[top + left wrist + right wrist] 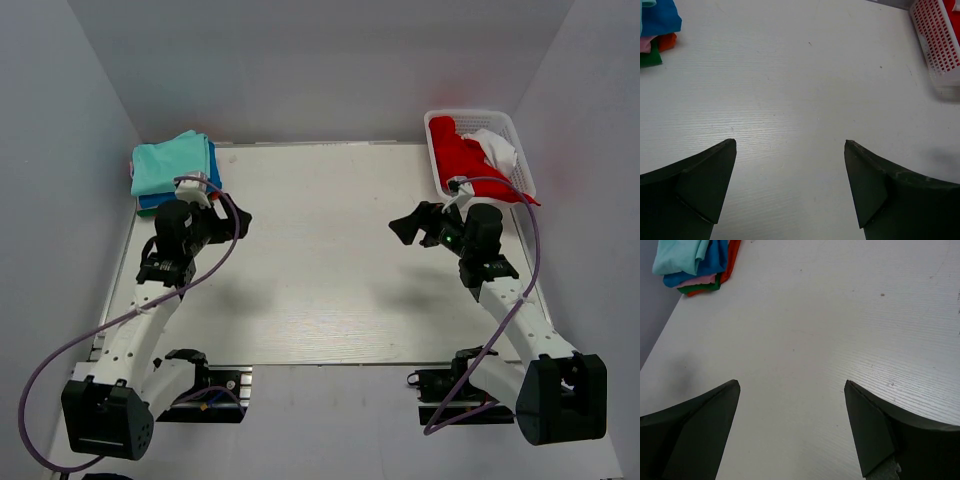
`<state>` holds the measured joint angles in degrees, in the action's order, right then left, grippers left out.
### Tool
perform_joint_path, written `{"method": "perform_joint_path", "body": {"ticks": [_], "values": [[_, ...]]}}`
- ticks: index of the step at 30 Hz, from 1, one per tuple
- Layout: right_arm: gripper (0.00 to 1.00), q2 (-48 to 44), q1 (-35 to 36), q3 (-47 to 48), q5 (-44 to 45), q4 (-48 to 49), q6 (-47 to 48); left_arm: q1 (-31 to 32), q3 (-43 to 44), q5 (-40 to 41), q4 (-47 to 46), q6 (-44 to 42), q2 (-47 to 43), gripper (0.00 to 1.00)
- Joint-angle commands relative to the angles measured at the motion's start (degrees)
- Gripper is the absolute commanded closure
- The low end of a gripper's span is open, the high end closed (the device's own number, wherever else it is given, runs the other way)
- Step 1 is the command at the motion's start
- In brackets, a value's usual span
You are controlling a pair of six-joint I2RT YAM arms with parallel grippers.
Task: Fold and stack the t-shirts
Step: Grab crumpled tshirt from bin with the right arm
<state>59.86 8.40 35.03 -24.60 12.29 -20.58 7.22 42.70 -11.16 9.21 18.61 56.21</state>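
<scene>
A stack of folded t-shirts (172,167), teal on top with blue below, lies at the table's back left; its blue, pink, orange and green edges show in the right wrist view (695,265) and the left wrist view (657,25). A red t-shirt (462,160) and a white t-shirt (496,148) lie crumpled in the white lattice basket (437,165) at the back right. My left gripper (234,222) is open and empty just in front of the stack. My right gripper (412,225) is open and empty, left of the basket, above bare table.
The white table (330,260) is ringed by grey walls on the left, back and right. The basket's lattice side shows at the right edge of the left wrist view (940,40). Cables loop from both wrists down to the bases.
</scene>
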Motion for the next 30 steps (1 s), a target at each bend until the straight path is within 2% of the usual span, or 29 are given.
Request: {"method": "perform_joint_path", "body": {"ticks": [1,5,12,13,14,17,18,20,21,25,26,29,30], "values": [[0.09,-0.7,0.4,1.1,-0.2,2.6,0.7,-0.4,-0.9,1.3,-0.6,0.8,-3.4,0.01],[0.09,-0.2,0.3,2.0,1.0,1.8,0.5,-0.4,-1.4,3.5,0.0,0.8,-5.7,0.01],[0.09,3.2,0.0,1.6,2.9,2.9,6.6,-0.4,-3.6,3.5,-1.8,0.8,-7.7,0.01],[0.09,4.3,0.0,3.9,4.4,0.5,6.3,-0.4,-3.6,3.5,-1.3,0.8,-7.1,0.01],[0.09,4.9,-0.1,5.2,12.8,-1.2,5.7,-0.4,-3.1,4.0,-0.7,0.8,-7.1,0.01],[0.09,9.7,-0.2,15.3,18.7,-7.9,8.3,-0.4,-3.1,4.0,-0.7,1.3,-5.9,0.01],[0.09,11.0,-0.3,22.0,19.3,-9.9,10.1,-0.4,-3.1,4.0,-0.7,1.3,-5.2,0.01],[0.09,17.6,-0.5,26.7,21.2,-18.9,11.0,-0.4,-2.5,3.3,-0.7,1.3,-4.4,0.01],[0.09,23.0,-0.8,30.7,26.0,-21.8,10.5,-0.4,-2.0,3.3,-1.2,0.7,-3.8,0.01],[0.09,32.1,-3.4,40.7,32.6,-24.6,10.6,-0.4,-1.4,4.0,-2.7,0.7,-1.7,0.01],[0.09,35.2,-4.2,47.0,33.2,-26.9,11.5,-0.4,-1.4,4.0,-3.2,0.7,-1.0,0.01],[0.09,43.6,-5.9,54.8,37.0,-31.5,12.1,-0.4,-0.1,4.0,-3.2,0.7,2.4,0.01],[0.09,45.2,-7.0,61.8,37.5,-33.5,14.2,-0.4,0.5,4.0,-3.8,0.7,3.4,0.01]]}}
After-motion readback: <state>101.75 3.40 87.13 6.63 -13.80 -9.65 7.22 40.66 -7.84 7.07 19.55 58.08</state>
